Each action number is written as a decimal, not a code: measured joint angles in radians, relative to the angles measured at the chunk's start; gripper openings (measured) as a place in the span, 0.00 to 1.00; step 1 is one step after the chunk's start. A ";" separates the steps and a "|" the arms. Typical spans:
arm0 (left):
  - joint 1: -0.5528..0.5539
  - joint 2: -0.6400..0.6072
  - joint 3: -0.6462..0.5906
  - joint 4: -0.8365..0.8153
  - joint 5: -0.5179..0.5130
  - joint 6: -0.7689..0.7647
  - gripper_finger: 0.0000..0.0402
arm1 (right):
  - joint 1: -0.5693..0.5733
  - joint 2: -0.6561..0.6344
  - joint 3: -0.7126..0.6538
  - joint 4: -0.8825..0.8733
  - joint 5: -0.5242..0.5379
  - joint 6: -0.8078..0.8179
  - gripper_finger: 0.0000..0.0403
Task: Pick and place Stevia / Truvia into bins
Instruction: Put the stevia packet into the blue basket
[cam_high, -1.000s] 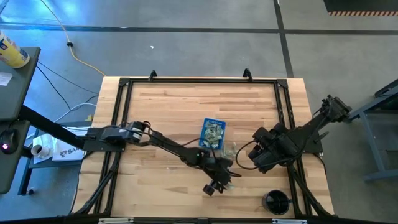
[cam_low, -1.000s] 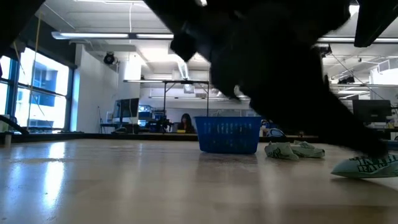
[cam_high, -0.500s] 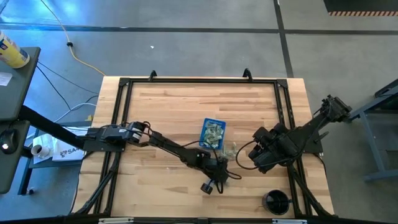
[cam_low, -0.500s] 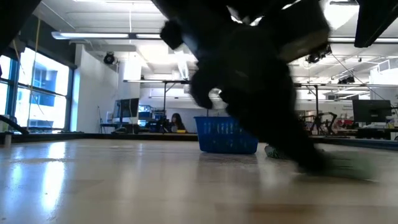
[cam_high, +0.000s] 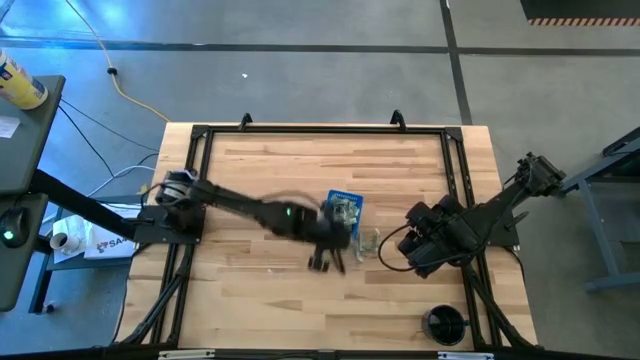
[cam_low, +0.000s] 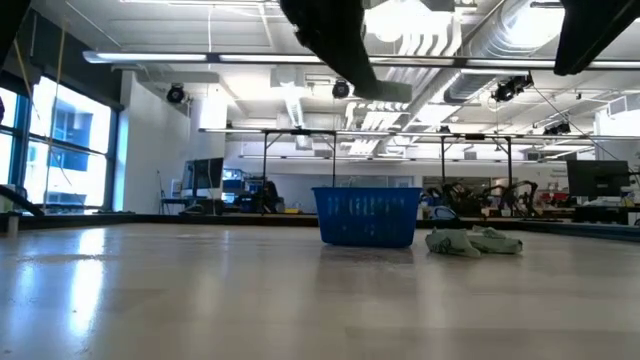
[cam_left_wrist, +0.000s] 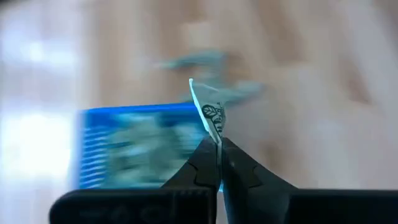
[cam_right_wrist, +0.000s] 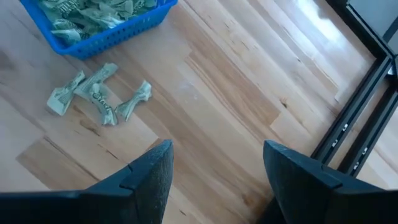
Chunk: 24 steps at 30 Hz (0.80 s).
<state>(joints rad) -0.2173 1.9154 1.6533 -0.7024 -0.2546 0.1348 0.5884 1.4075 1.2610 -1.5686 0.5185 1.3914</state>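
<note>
The blue bin stands mid-table with several pale green sachets in it; it also shows in the low view and in both wrist views. My left gripper is up above the table, just on the near side of the bin, and is shut on one sachet. A few loose sachets lie on the wood to the right of the bin. My right gripper is open and empty, to the right of those sachets. My left gripper pinches the sachet's lower end between its two fingertips. The sachet sticks out beyond the fingertips, edge-on and lifted clear of the table.
A round black cup stands near the table's front right corner. A black frame rail runs along the table's right side. Bare wood lies to the left of and beyond the bin.
My left gripper has risen off the table near the front edge and gone toward the far edge, up to the blue bin, shut on a sachet. The sachet that lay at the near right in the low view is gone from the table.
</note>
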 joint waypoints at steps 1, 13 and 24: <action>0.032 -0.008 0.001 0.005 -0.014 0.001 0.10 | -0.002 0.000 0.000 0.003 -0.001 0.000 0.59; 0.357 0.065 -0.140 0.027 0.370 0.004 0.32 | -0.037 0.091 0.000 0.203 -0.053 -0.131 0.59; 0.256 -0.172 -0.098 -0.072 0.422 -0.027 0.51 | -0.323 0.307 0.000 0.270 -0.291 -0.134 0.59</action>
<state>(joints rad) 0.0384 1.7429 1.5552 -0.7741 0.1675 0.1081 0.2659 1.7149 1.2610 -1.2983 0.2279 1.2571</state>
